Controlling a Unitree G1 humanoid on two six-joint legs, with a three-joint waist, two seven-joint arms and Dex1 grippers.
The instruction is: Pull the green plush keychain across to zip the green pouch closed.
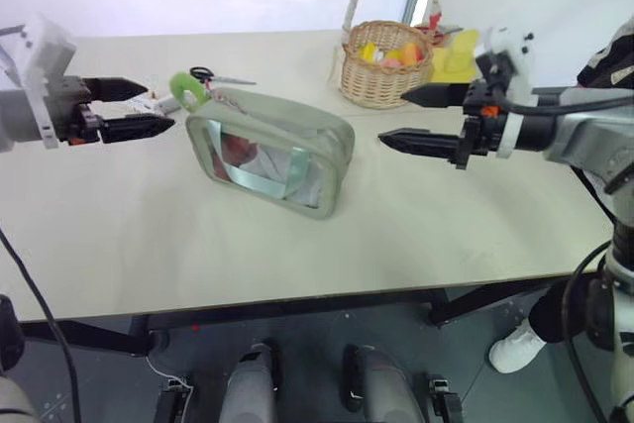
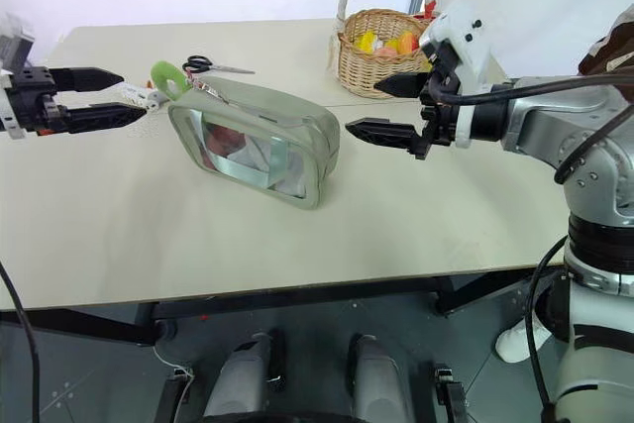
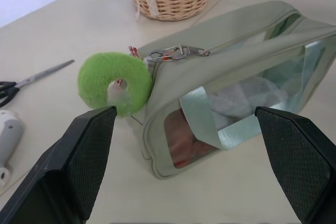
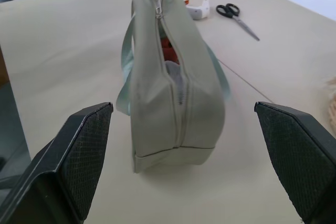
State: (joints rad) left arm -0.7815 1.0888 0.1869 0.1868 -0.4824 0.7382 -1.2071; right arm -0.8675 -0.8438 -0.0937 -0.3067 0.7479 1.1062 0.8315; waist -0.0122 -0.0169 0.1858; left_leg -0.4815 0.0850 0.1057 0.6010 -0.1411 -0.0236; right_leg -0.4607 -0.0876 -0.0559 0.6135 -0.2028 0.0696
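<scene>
At the left edge of the head view, the left gripper is hovering above the table with its two black fingers spread wide and nothing between them. It is pointing toward the middle of the frame, level with the top of the pouch. Just to its right, the green plush keychain is hanging off the near-left top corner of the green pouch, clipped to the zipper pull there; keychain and fingertips are near each other but apart. In the left wrist view the keychain is sitting close beside one finger, not touching it.

The pouch is standing upright in the centre of the frame, its clear window facing the camera and a pale strap crossing it. In the right wrist view the zipper is gaping along the top.

Behind the pouch, scissors are lying toward the upper middle, and a wicker basket is sitting upper right.

At the right of the frame, the right gripper is also standing fully open and empty, pointing at the pouch's right end, a gap away.
</scene>
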